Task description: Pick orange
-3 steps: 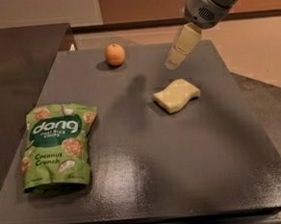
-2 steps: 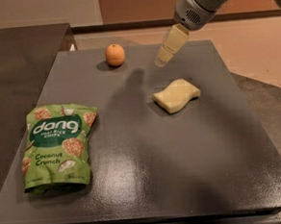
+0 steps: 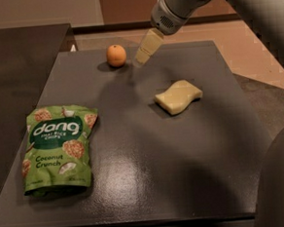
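Leftward and lower since a moment ago, the gripper (image 3: 140, 60) now hangs just right of the orange (image 3: 116, 55), near it but apart. Whether the gripper is open or closed cannot be told. The orange is small, round and matte, resting at the far edge of the table (image 3: 151, 173), which is dark grey with a slight sheen. The arm's wrist is grey and rounded. A pale yellow wavy sponge (image 3: 178, 97) lies mid-table; a glossy green chip bag (image 3: 59, 148) lies flat at the near left.
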`<state>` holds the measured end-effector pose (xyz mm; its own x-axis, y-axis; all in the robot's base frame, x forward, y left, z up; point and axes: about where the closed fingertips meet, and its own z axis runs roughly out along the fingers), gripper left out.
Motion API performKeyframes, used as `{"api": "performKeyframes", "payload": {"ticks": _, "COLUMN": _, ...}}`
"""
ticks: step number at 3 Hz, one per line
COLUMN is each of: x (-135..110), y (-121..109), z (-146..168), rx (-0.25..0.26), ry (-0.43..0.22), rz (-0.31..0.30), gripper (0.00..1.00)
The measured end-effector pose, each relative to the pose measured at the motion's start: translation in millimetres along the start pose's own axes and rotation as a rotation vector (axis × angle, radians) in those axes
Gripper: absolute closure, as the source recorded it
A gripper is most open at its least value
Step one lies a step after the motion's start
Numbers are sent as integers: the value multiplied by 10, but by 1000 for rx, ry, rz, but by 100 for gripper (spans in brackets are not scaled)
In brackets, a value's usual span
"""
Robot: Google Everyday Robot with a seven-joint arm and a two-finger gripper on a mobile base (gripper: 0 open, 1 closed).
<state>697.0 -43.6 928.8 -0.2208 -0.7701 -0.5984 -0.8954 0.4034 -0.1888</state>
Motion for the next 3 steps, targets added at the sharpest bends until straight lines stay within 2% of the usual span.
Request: {"api": "performKeyframes", "payload": {"ticks": 3, "x": -277, "y": -181, "z": 608, "rx": 4, "ry": -74, "rz": 77, "gripper": 0}}
